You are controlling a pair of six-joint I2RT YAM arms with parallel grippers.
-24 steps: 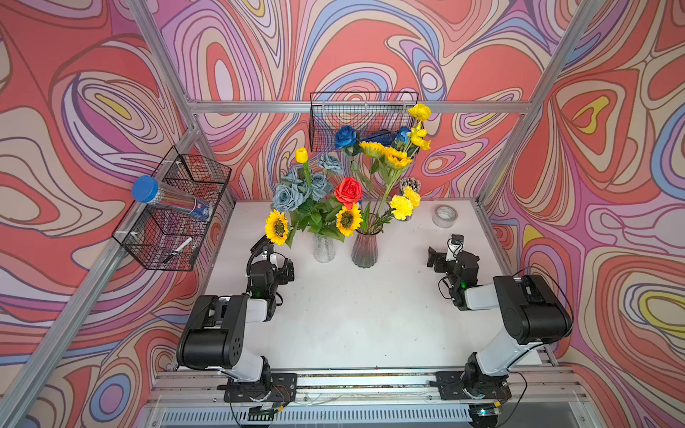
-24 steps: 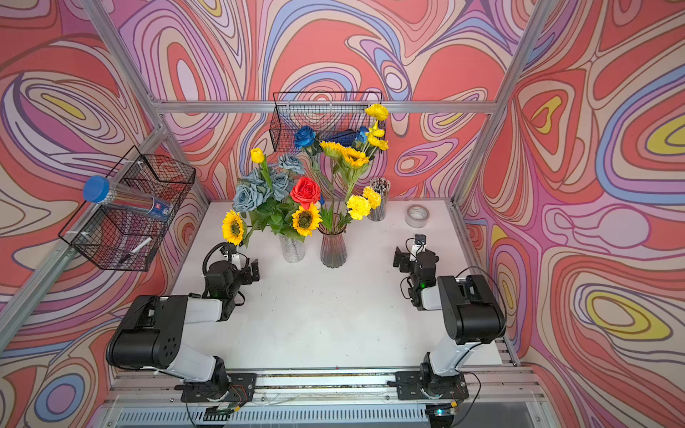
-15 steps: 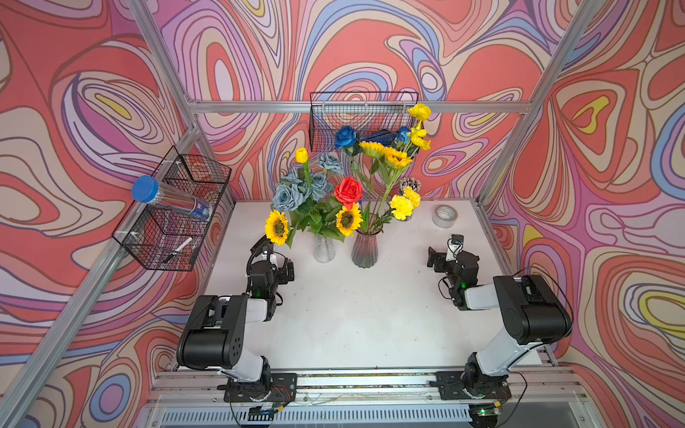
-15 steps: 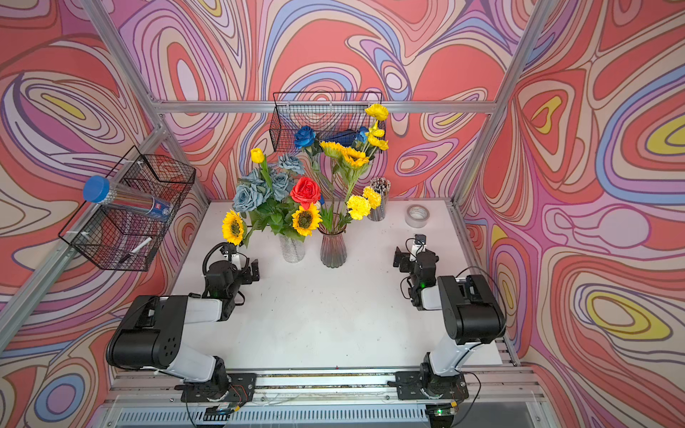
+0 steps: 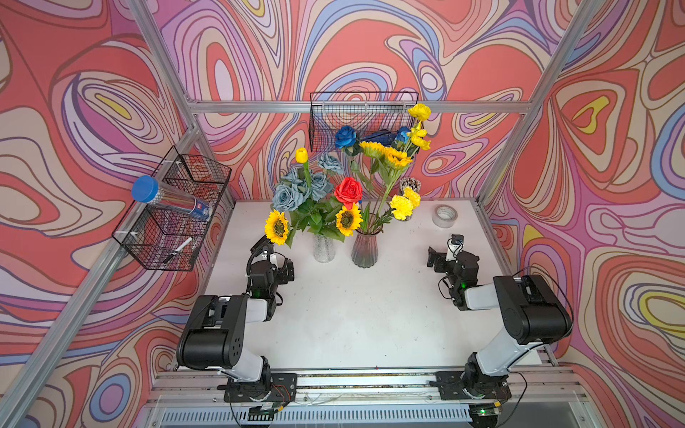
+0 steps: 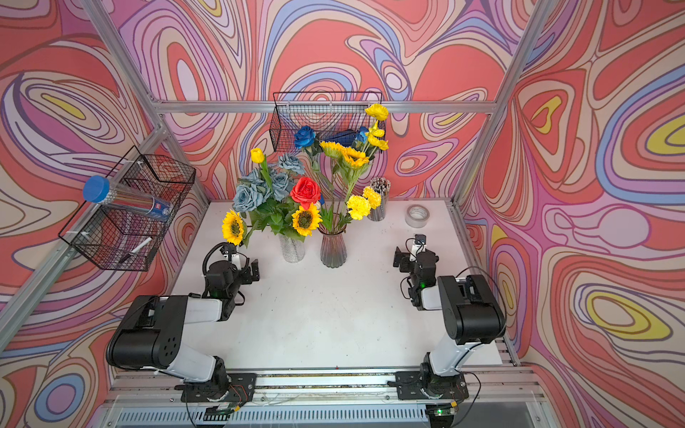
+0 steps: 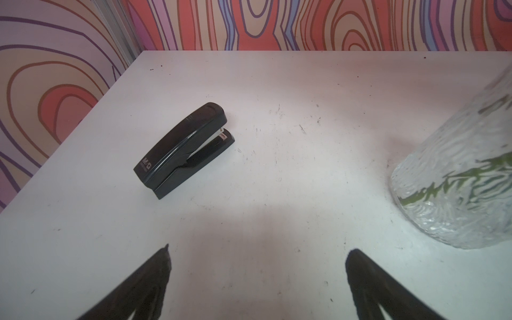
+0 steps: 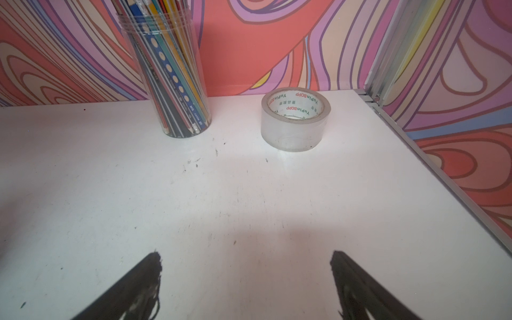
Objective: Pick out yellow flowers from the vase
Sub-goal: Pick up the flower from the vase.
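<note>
Two vases stand at the back middle of the white table: a clear textured vase and a ribbed smoky vase. The clear vase holds two sunflowers and a yellow tulip bud among blue-grey roses and a red rose. Out of the smoky vase rise yellow sunflowers, yellow carnations and blue roses. My left gripper rests low, left of the clear vase, open and empty. My right gripper sits far right, open and empty.
A black stapler lies ahead of the left gripper near the left wall. A pencil jar and a tape roll stand at the back right. Wire baskets hang on the left and back walls.
</note>
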